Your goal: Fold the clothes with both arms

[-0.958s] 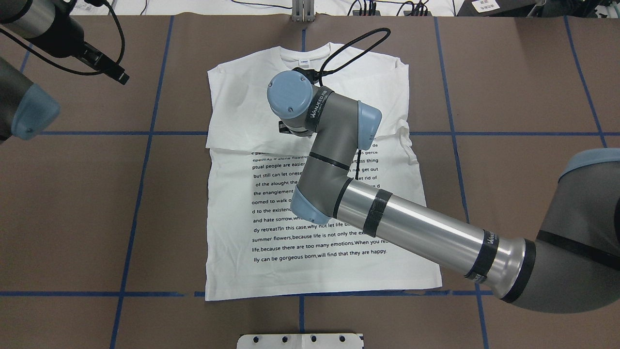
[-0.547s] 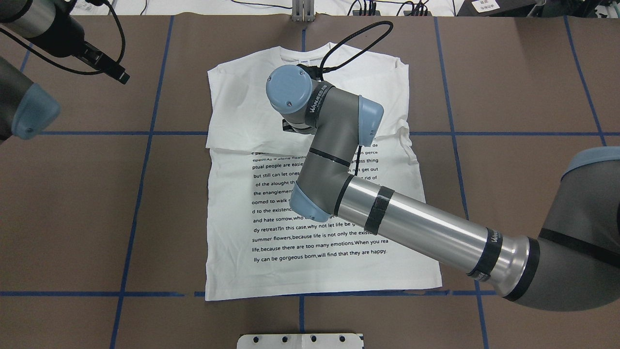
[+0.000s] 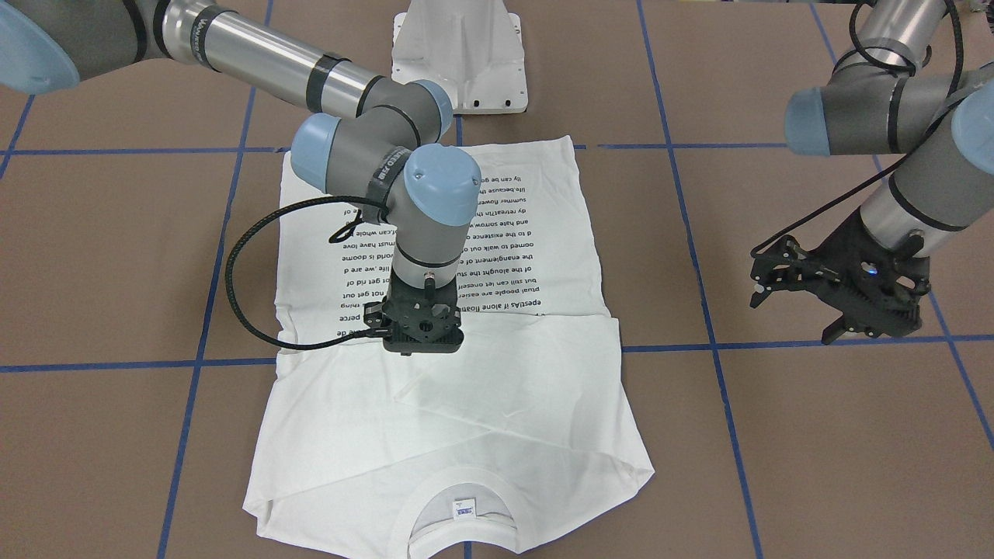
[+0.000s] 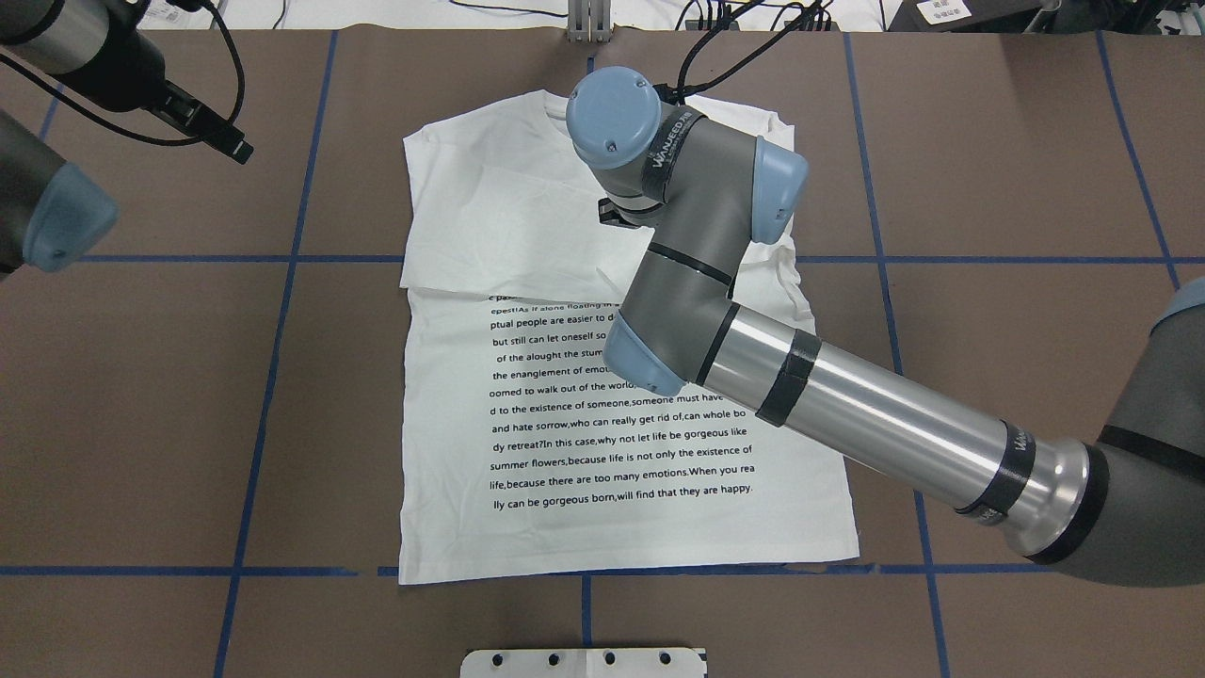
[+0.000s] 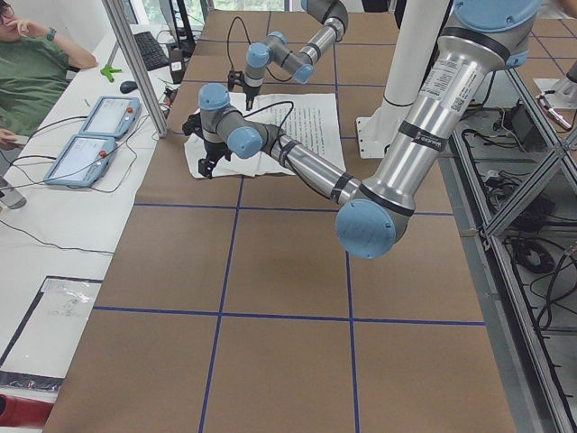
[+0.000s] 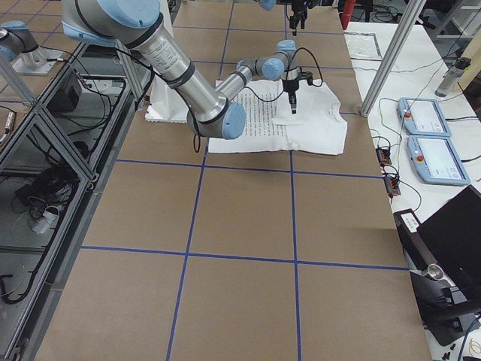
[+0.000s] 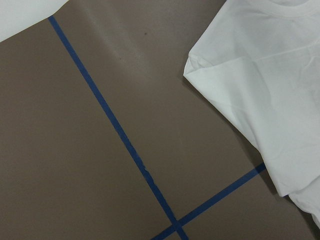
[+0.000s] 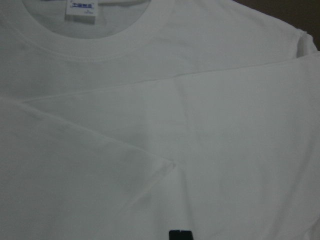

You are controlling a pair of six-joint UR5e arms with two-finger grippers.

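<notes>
The right tool [image 3: 420, 335] hangs just above the chest of the T-shirt [image 4: 621, 471], over the sleeves [image 3: 505, 373] folded across it. Its fingers point straight down and are shut. The cloth below lies flat and unlifted, so it seems to hold nothing. The left tool [image 3: 808, 307] hangs well off to the side over the bare surface [image 4: 988, 188], fingers spread and empty, near the shirt's shoulder corner [image 7: 187, 72].

The shirt lies flat in the middle of the surface, print side up. Its collar [image 3: 462, 497] and neck label [image 3: 464, 510] are at the end away from the robot, its hem towards it.

With the sleeves in, the step in hand looks like the lengthwise fold, collar end onto hem. To do it well, each tool should pinch one shoulder corner through all layers, folded sleeve included. Lift both only just clear and keep them level with each other, or the edge will skew. Carry the fold over the print and let go only once the edges line up
</notes>
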